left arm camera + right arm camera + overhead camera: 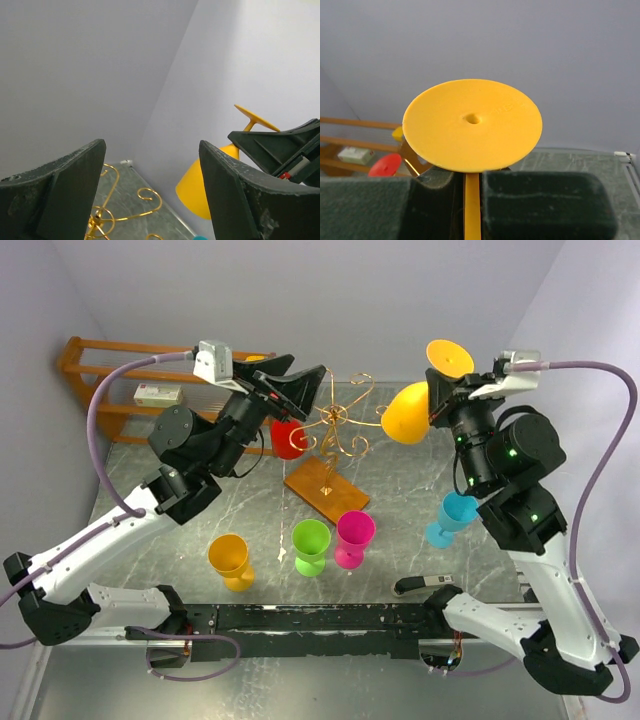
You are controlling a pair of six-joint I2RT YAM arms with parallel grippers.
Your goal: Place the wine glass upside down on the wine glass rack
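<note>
Yellow wine glass [408, 412]: hanging in the air just right of the rack's gold arms and tilting, with its foot up and far and its bowl mouth facing down and left.
Right gripper [471, 205]: pinching narrowly on the yellow stem, right under the foot.
Left gripper [300, 380]: gaping wide with nothing between its fingers, hovering at the left of the rack's top.
Wine glass rack [340, 420]: standing mid-table on its wooden base [325, 490].
Red glass [288, 438]: sitting at the rack's left side, partly hidden by the left gripper; how it is resting cannot be told.
Orange glass [230, 558], green glass [310, 543], pink glass [354, 537]: standing in a row near the arms.
Blue glass [453, 515]: standing at the right, beside the right arm.
Shelf unit [100, 380]: sitting far left, carrying a white box [158, 395].
</note>
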